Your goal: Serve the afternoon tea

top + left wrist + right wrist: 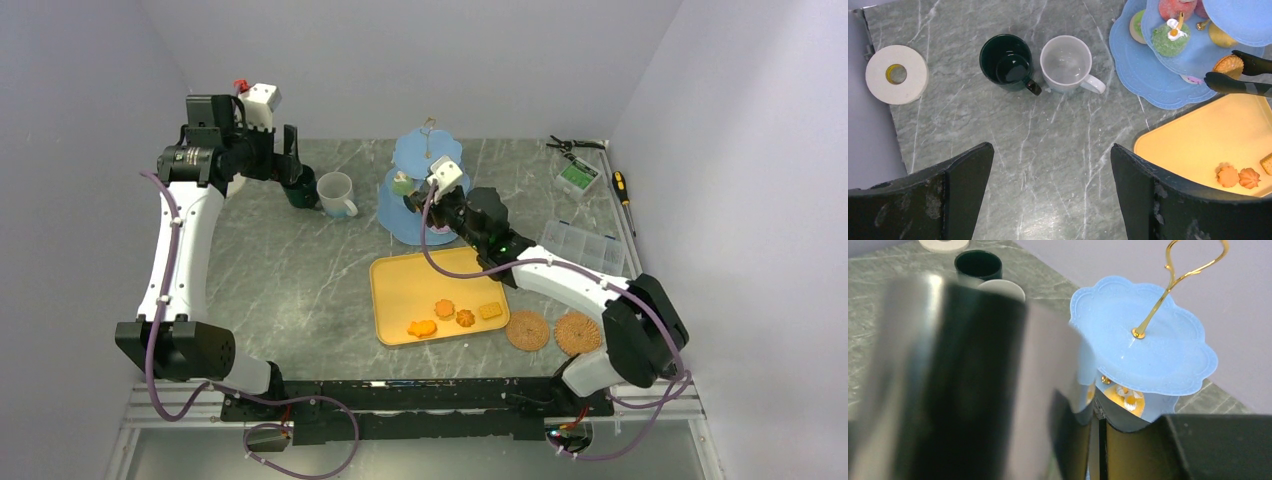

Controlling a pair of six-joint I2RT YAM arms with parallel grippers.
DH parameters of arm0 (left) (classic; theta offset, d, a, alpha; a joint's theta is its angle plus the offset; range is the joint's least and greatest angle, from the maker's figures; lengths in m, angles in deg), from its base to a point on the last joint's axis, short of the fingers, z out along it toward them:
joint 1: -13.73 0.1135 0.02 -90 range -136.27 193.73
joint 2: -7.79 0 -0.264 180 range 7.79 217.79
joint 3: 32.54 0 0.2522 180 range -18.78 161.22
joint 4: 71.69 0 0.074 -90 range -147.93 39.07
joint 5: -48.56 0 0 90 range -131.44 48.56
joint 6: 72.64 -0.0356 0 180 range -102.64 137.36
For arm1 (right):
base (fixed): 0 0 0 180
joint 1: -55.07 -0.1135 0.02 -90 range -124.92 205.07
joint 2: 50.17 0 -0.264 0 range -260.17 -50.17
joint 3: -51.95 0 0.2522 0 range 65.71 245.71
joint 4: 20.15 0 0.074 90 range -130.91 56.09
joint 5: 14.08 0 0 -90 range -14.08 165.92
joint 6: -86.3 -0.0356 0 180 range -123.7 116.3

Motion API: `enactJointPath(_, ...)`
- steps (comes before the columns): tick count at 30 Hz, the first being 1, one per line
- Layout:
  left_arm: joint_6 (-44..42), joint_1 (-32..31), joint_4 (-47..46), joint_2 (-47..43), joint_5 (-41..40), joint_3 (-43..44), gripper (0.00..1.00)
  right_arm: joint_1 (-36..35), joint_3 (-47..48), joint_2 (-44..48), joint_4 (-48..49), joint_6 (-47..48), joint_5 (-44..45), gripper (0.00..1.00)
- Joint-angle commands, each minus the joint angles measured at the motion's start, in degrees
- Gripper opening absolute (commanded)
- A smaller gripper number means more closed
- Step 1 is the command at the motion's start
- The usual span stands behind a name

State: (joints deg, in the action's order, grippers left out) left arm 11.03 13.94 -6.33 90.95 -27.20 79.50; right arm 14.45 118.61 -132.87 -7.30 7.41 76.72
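Now 4 biscuits (444,309) on yel. tray (405,280)

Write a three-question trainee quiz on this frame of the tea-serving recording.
1. True or false: the left gripper is open and holds nothing.
2. How many orange biscuits lie on the yellow tray?
3. The black fingers of the right gripper pinch a biscuit over: A) yellow tray B) light-blue three-tier stand C) white mug.
Key: 1 true; 2 four; 3 B.
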Motion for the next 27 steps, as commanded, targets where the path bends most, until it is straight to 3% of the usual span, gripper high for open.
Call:
enactJointPath(1, 0.1, 1.1, -1.8, -1.8, 1.3, 0.2, 0.93, 1.1, 2.6, -0.8, 6.6, 0.0, -1.5, 0.42)
enactJointPath(13, 0.3, 1.3, -1.2, -0.9, 1.6, 1.2, 0.93, 2.9, 1.2, -5.8, 13.0, -0.5, 0.7, 0.43)
enactJointPath(19, 0.2, 1.4, -0.7, -0.8, 1.8, 1.6, 0.93, 3.3, 0.7, -7.2, 14.2, -1.3, 0.8, 0.55)
enactJointPath(27, 0.3, 1.5, -0.4, -0.8, 2.6, 2.4, 0.93, 3.2, 0.5, -5.7, 14.1, -1.0, 0.9, 0.6)
